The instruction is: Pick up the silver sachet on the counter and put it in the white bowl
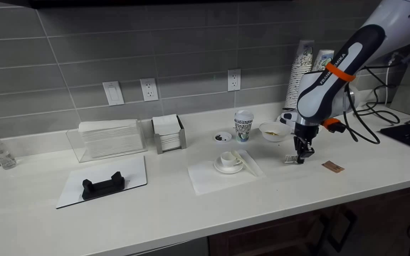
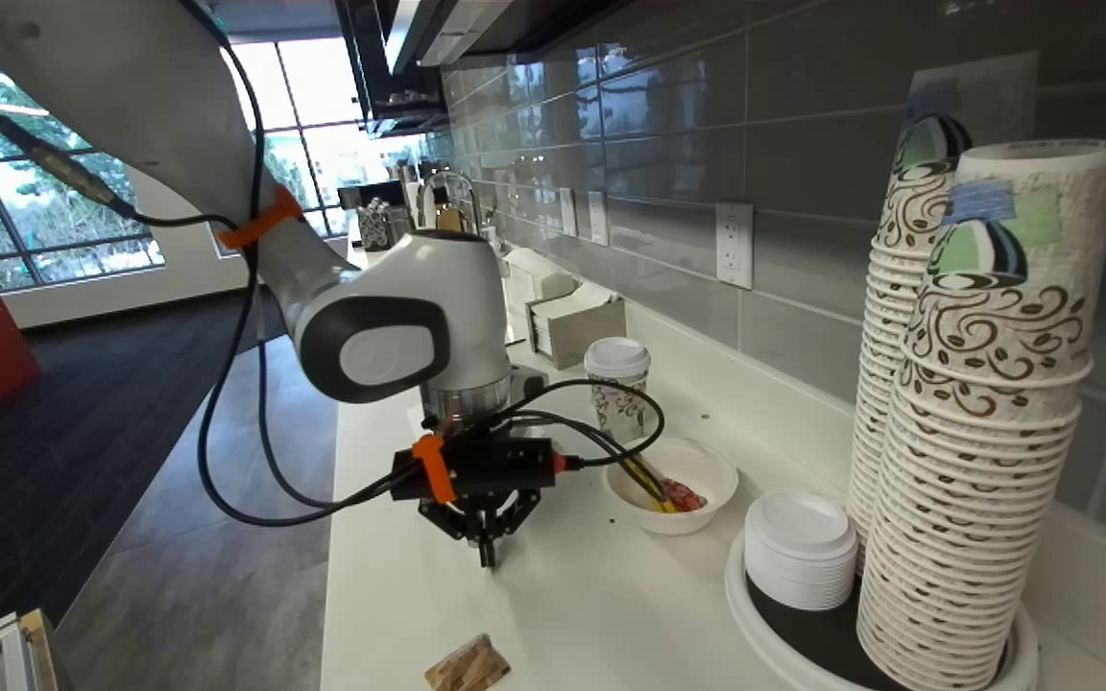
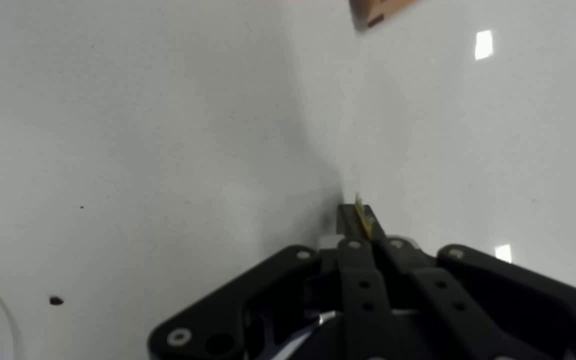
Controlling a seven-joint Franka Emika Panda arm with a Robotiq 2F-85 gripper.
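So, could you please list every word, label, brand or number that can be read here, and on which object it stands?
"FRANK … MIKA": on the robot arm; an orange strap covers letters between.
Silver sachet in the jaws: marks too small to read.
Brown packet: marks too small to read.
Cup stack: tiny rim marks, unreadable.

"FRANKA EMIKA" marks the arm (image 1: 354, 53), partly under an orange strap (image 1: 340, 73); the brown packet (image 1: 332, 167) bears illegible marks.
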